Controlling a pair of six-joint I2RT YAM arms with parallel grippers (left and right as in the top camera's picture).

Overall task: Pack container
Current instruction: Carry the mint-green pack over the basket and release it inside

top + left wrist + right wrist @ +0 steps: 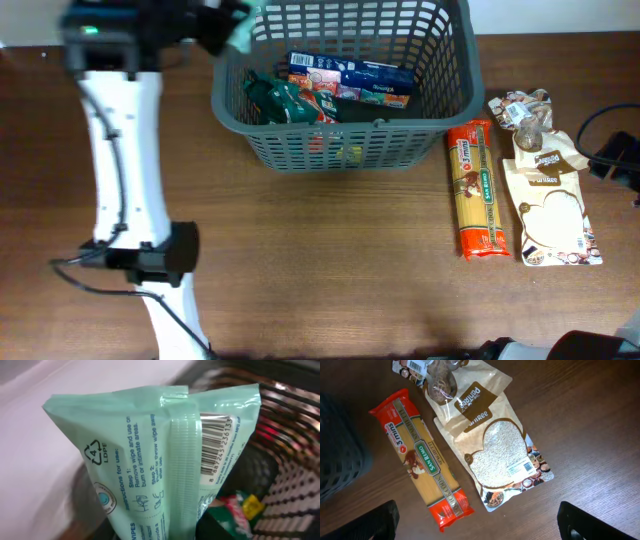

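Wipes [150,460] over the basket [340,150]
Our left jaws pinch the wipes above its far-left corner, at the back of the counter [330,260]; our right jaws hang wide open, empty, near the pasta [427,462].

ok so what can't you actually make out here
- Fingers of the left gripper: left wrist, hidden behind the wipes pack; overhead, blurred.
- Packets in the container: overhead, overlapping, lower ones hidden by the slotted wall.
- Small packet label: right wrist, cut off by the top edge; overhead, too small.
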